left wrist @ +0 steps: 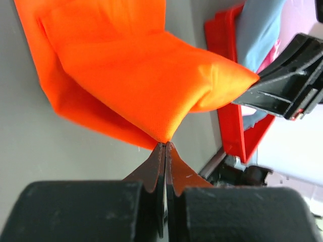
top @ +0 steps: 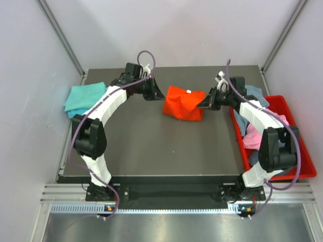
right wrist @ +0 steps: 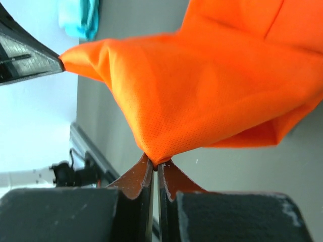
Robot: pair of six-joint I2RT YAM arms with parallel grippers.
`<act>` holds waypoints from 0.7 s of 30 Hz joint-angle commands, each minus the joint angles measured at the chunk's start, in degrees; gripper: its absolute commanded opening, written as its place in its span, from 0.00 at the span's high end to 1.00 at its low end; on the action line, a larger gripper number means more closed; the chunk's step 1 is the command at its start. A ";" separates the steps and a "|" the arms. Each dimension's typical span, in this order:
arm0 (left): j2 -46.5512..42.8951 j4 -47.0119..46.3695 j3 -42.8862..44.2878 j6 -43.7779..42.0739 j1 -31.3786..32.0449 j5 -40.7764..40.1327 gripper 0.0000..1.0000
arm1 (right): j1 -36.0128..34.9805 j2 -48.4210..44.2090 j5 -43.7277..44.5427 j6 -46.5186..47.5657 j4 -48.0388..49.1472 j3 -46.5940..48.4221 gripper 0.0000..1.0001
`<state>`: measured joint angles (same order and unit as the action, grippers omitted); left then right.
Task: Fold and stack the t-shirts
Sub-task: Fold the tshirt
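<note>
Top external view: you're mid-fold on the orange t-shirt point(top: 184, 103), which is lying partly folded at the far-centre of the table point(top: 166, 151). L gripper point(top: 160, 97) is pinching its left corner, jaws clamped tight on the cloth. R gripper point(top: 203, 105) is doing likewise on the opposite corner, and both wrist cams are showing this. Next, I'd judge, you're needing both arms travelling together, carrying the held edge across w/o slack bunching. Room: bare tabletop is lying open toward you. The folded teal t-shirt point(top: 86, 97) is waiting at the left edge. The red bin point(top: 303, 151), w/ pink shirt point(top: 251, 137) and grey-blue shirt point(top: 256, 93), is crowding the R arm.
</note>
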<state>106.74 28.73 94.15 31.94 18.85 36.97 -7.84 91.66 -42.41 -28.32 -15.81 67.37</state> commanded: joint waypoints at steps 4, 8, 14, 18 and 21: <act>-6.71 0.27 -9.50 2.51 2.50 1.00 1.00 | -1.48 -6.05 -4.08 -2.01 1.84 -8.82 1.00; -9.43 2.20 -12.40 3.12 3.47 -0.40 1.00 | -1.48 -9.12 -4.43 -1.31 -1.05 -11.21 1.00; -10.94 3.78 -12.60 3.65 3.82 -3.22 1.00 | -1.48 -15.01 -3.73 -0.16 -4.58 -14.46 1.00; -9.45 3.70 -9.87 2.08 3.65 -4.71 1.00 | -1.39 -15.81 -3.38 -0.16 -3.35 -15.43 1.00; -8.13 4.05 -8.98 1.72 3.21 -5.42 1.00 | -1.30 -14.85 -3.38 0.36 -3.61 -16.22 1.00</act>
<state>98.78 32.69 82.43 34.59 22.55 32.88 -8.97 77.01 -45.10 -28.99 -20.56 51.79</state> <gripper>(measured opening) 0.011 0.010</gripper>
